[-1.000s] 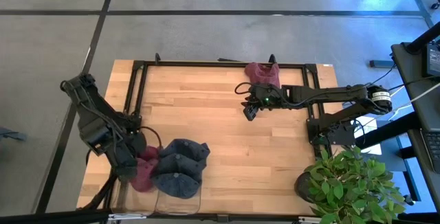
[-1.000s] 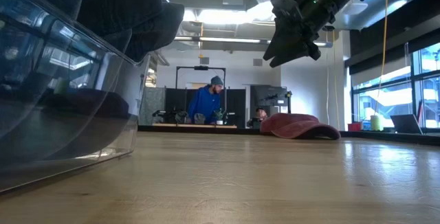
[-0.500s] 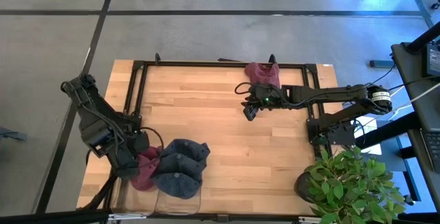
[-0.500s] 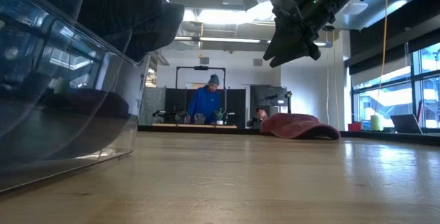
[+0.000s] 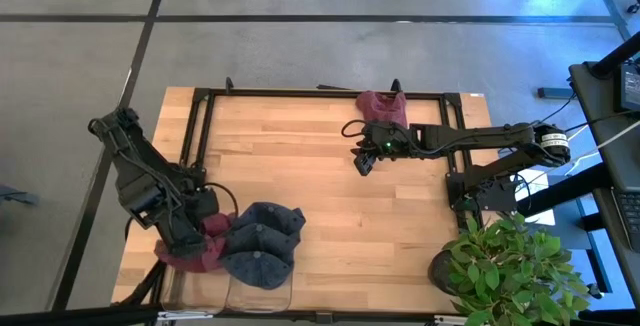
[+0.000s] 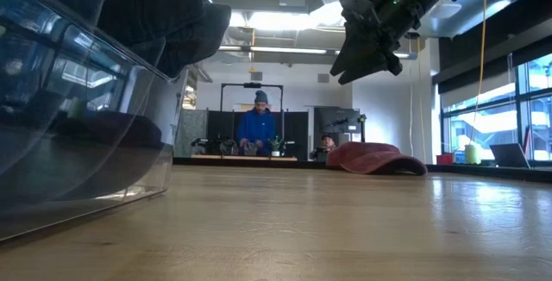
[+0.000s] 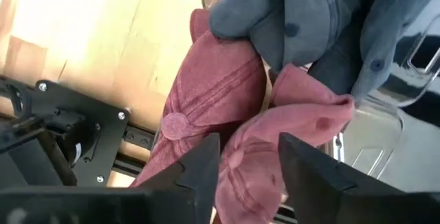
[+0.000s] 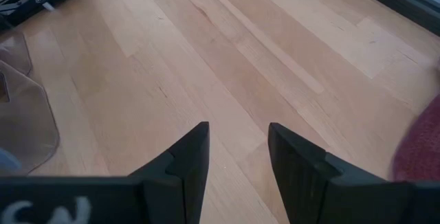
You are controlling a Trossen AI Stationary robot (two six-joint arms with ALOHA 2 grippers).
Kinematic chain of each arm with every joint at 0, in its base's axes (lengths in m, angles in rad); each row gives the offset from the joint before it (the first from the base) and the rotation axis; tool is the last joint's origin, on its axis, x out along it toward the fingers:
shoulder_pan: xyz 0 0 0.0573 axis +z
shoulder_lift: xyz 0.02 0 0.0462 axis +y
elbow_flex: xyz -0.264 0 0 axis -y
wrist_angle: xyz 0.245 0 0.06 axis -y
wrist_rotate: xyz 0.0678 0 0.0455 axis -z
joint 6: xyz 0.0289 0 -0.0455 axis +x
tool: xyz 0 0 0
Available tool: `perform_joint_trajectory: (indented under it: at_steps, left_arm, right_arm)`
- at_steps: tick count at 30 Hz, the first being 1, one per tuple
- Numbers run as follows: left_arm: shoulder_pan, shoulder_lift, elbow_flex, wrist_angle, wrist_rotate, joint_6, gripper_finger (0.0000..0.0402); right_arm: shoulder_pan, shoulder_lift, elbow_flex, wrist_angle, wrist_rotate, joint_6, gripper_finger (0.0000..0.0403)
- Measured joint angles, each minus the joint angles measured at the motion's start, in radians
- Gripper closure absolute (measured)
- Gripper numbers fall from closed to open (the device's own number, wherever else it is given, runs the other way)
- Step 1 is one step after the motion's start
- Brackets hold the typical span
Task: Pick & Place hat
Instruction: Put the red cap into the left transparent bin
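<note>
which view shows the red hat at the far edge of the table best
The low view: the red hat lies in full profile on the table, nothing covering it. The high view shows it partly hidden beside the right end effector. The right wrist view catches only a sliver; the left wrist view misses it.

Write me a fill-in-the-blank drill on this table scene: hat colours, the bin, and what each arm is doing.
1. The left gripper hangs over a hat coloured ____.
2. The blue-grey hats are piled in a clear ____ at the table's near edge.
3. The right gripper, jaws apart, holds ____.
4. One red hat lies on the table's ____ edge.

Missing words: red; bin; nothing; far
</note>
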Motion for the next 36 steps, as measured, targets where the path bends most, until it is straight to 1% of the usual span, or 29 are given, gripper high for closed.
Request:
perform_joint_trajectory:
  at_steps: [2, 4, 8, 11, 13, 16, 18, 21, 25, 28, 29, 31, 34, 36]
  left_arm:
    - [0.004, -0.010, 0.000, 0.001, -0.006, 0.028, 0.0245]
    - [0.014, -0.028, 0.000, 0.000, -0.043, 0.035, 0.0237]
    - [0.056, -0.077, 0.000, 0.000, -0.119, 0.063, 0.0234]
    - [0.127, -0.108, 0.000, 0.000, -0.169, 0.112, 0.0235]
    - [0.182, -0.128, 0.000, 0.001, -0.208, 0.165, 0.0236]
    - [0.283, -0.155, 0.000, 0.034, -0.247, 0.275, 0.0237]
    - [0.369, -0.174, 0.000, 0.086, -0.252, 0.381, 0.0236]
    - [0.509, -0.198, 0.000, 0.190, -0.225, 0.570, 0.0235]
    - [0.712, -0.215, 0.000, 0.368, -0.150, 0.825, 0.0237]
    - [0.872, -0.213, 0.000, 0.510, -0.035, 0.994, 0.0236]
    - [0.922, -0.212, 0.000, 0.553, -0.002, 1.039, 0.0236]
    - [1.017, -0.205, 0.000, 0.624, 0.047, 1.110, 0.0236]
    - [1.144, -0.196, 0.000, 0.692, 0.089, 1.177, 0.0237]
    - [1.209, -0.194, -0.011, 0.757, 0.113, 1.208, 0.0236]
  right_arm:
    - [0.000, 0.000, 0.000, 0.000, 0.000, 0.000, 0.0252]
    - [0.000, 0.000, 0.000, 0.000, 0.000, 0.000, 0.0252]
    - [0.000, 0.000, 0.000, 0.000, 0.002, 0.027, 0.0252]
    - [-0.006, 0.000, 0.000, -0.004, 0.045, 0.135, 0.0252]
    - [-0.008, 0.000, 0.000, -0.011, 0.083, 0.170, 0.0252]
    - [-0.007, 0.000, 0.000, -0.011, 0.139, 0.219, 0.0252]
    - [-0.014, 0.000, 0.000, -0.009, 0.136, 0.298, 0.0252]
    - [-0.031, 0.000, 0.000, -0.004, 0.084, 0.418, 0.0252]
    - [-0.035, 0.000, 0.000, 0.003, 0.074, 0.415, 0.0252]
    - [-0.035, 0.000, 0.000, 0.028, 0.072, 0.399, 0.0252]
    - [-0.035, 0.000, 0.000, 0.039, 0.080, 0.398, 0.0252]
    - [-0.035, 0.002, 0.000, 0.051, 0.131, 0.424, 0.0252]
    - [-0.053, 0.003, -0.002, 0.032, 0.197, 0.507, 0.0252]
    - [-0.071, 0.005, -0.027, 0.033, 0.246, 0.573, 0.0252]
